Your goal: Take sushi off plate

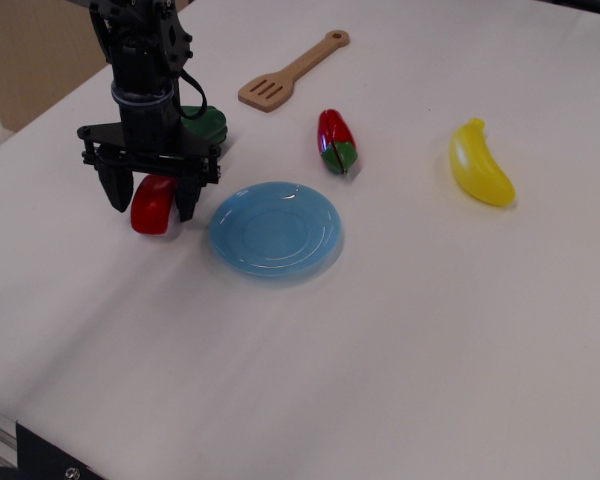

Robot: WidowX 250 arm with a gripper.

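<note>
The sushi [153, 206], glossy red on top, rests on the white table just left of the light-blue plate [276, 229]. The plate has nothing on it. My black gripper [150, 203] points straight down over the sushi, with one finger on each side of it. The jaws stand spread wider than the sushi, with a visible gap on the left side, so the gripper is open. The white rice base is hidden from this angle.
A red-and-green pepper toy [335, 142] lies behind the plate. A wooden spatula [291, 71] lies at the back. A yellow banana [480, 163] is at the right. A green toy [206, 123] sits right behind the gripper.
</note>
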